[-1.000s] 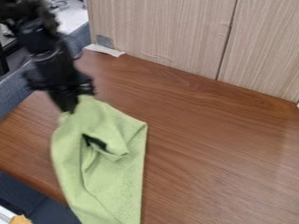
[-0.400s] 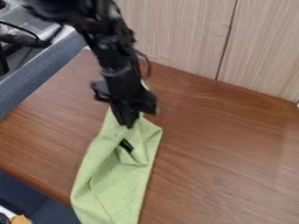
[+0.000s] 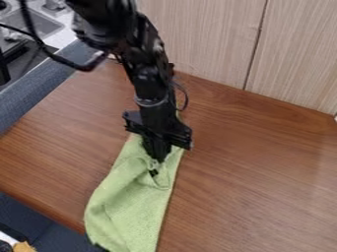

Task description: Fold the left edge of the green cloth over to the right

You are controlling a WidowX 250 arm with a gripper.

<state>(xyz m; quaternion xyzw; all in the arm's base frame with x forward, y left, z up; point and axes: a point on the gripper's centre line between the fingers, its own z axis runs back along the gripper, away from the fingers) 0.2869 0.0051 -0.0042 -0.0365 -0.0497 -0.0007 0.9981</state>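
The jaws, apparently pinching the green cloth (image 3: 135, 204), stand over the surface (image 3: 250, 157) near its middle.

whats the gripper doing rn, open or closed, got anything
Gripper: closed, holding the green cloth near its upper end.

The cloth (image 3: 128, 206) lies on the tabletop (image 3: 256, 172), beneath the pincer (image 3: 158, 158). Panels (image 3: 211, 39) stand behind the tabletop.
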